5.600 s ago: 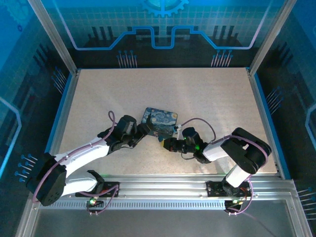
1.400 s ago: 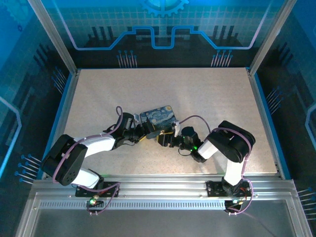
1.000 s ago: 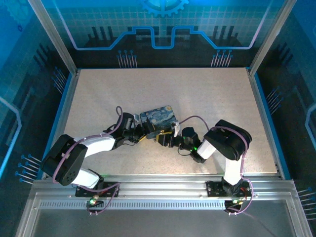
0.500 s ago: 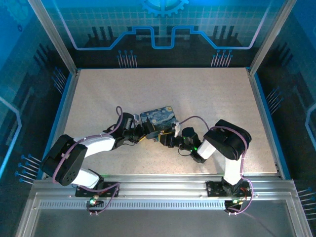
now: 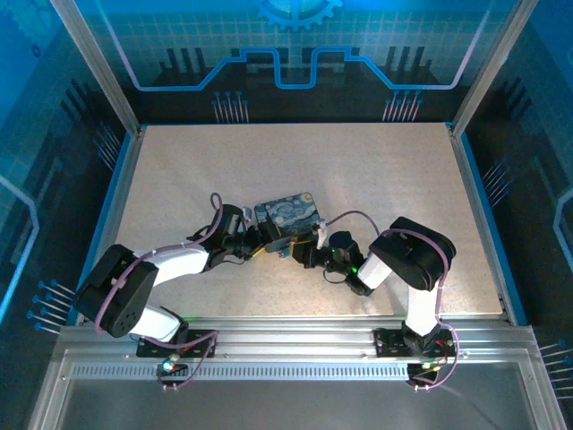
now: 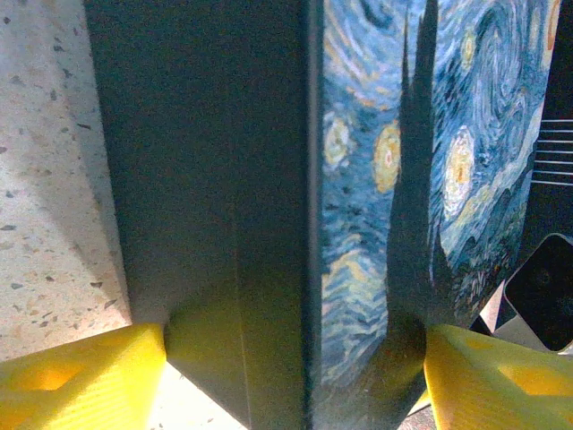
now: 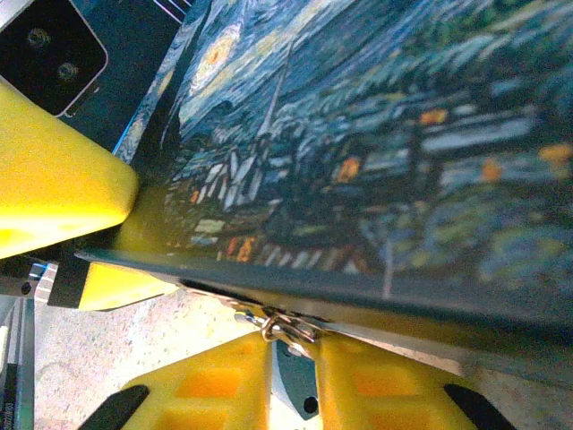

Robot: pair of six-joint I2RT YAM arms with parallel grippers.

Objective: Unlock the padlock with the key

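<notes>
My left gripper (image 5: pixel 266 240) is shut on the starry-night blue tin (image 5: pixel 288 211), which stands on edge. Its yellow fingers (image 6: pixel 81 376) press both sides of the tin (image 6: pixel 376 179). My right gripper (image 5: pixel 300 253) meets the tin's near corner from the right. In the right wrist view my right gripper (image 7: pixel 295 345) is closing on a thin bluish-grey metal piece with a round hole, the key (image 7: pixel 298 381). Its tip meets a tiny silvery wire-looped lock, the padlock (image 7: pixel 285 326), tucked under the tin's (image 7: pixel 376 134) lower edge; the padlock's body is hidden.
The speckled tabletop (image 5: pixel 376 170) lies open behind and beside the tin. A blue-edged frame (image 5: pixel 474 206) borders the table. My left gripper's yellow finger (image 7: pixel 54 179) shows close to the right gripper's fingers. Both arms crowd together at the table's near middle.
Since 5.6 s ago the left arm has re-posed and tipped the tin up, shifting it slightly back. Over the last second both grippers have stayed almost still at the tin's corner.
</notes>
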